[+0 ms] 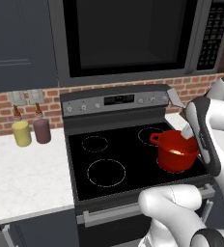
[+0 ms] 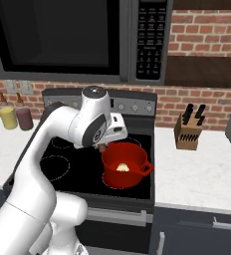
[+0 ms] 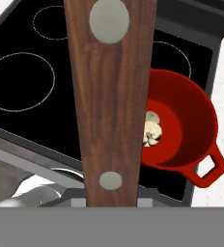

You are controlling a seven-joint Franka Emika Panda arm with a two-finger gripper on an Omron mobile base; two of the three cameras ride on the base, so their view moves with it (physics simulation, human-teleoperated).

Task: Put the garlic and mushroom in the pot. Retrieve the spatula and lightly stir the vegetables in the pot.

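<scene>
While clamped on spatula (image 3: 111, 96), tool (image 3: 111, 205) | pot (image 2: 122, 169) on black stovetop (image 1: 128, 159) | brick wall (image 2: 207, 35)

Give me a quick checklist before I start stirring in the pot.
1. Spatula in hand: ok, its wooden handle runs up from the gripper.
2. Garlic and mushroom in the pot: ok, pale pieces lie on its bottom; which is which, cannot tell.
3. Pot upright on the stove: ok.
4. Blade inside the pot: no, it is above the pot.
5. Gripper beside the pot rim: ok.
</scene>
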